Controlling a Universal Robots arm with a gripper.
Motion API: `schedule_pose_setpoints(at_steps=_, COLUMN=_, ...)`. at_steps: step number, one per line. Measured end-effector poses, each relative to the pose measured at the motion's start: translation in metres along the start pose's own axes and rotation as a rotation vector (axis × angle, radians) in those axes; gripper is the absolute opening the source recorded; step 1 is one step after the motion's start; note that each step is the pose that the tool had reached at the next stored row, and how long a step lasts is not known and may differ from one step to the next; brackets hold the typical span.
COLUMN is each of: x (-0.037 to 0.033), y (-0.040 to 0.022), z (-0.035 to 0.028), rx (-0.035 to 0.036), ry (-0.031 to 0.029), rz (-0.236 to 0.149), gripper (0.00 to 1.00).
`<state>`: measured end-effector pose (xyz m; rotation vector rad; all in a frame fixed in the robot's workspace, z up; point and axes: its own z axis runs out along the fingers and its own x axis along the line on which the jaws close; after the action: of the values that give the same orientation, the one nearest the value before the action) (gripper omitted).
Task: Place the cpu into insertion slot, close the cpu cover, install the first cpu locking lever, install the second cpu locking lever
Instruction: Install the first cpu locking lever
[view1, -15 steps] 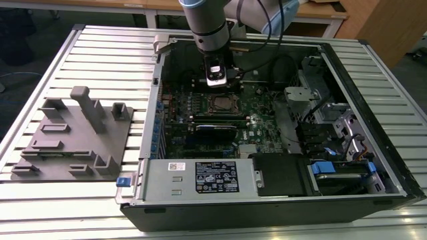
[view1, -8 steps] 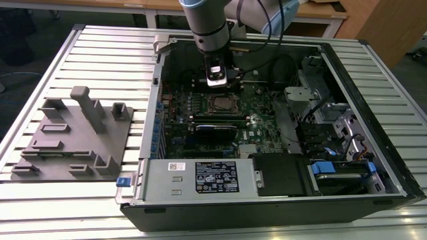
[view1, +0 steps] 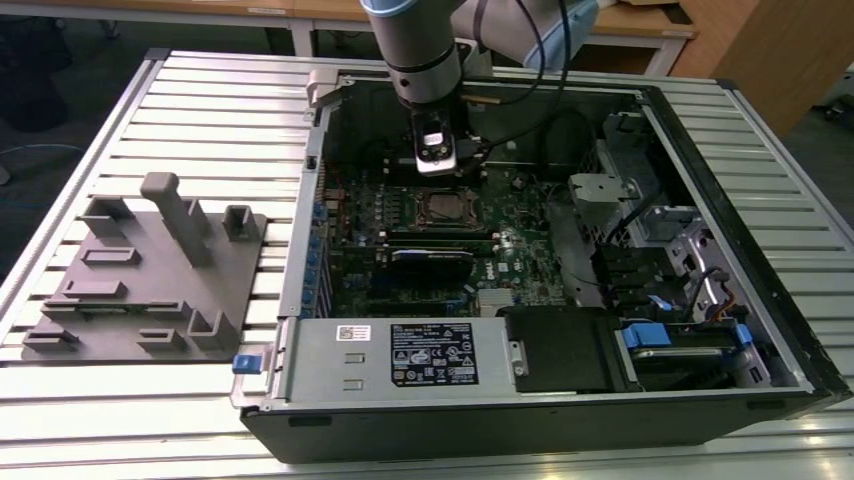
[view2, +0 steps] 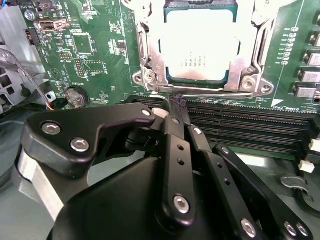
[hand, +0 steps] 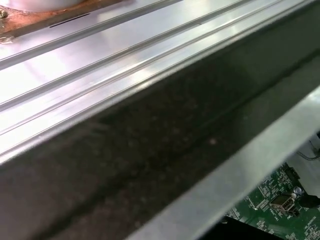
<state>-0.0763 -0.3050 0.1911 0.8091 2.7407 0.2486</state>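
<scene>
Silver-topped cpu (view2: 200, 42) is already sitting in the insertion slot (view1: 442, 209), the cpu cover (view2: 145, 55) framing it. Gripper (view2: 177, 102), fingers pinched together, is pressing at a thin locking lever (view2: 215, 95) beside the socket; latching looks unfinished.

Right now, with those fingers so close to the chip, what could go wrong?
The fingers meet at a thin wire lever beside the cpu. If they slip off, the lever could spring back. The memory slots directly beneath could get scraped. The cpu cover looks closed, so the chip seems protected.
</scene>
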Motion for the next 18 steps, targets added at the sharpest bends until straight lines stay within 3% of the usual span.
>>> schedule_pose_setpoints(at_steps=18, x=0.0001, y=0.0007, z=-0.0022, rx=0.001, ry=-0.0007, rz=0.0, gripper=0.1)
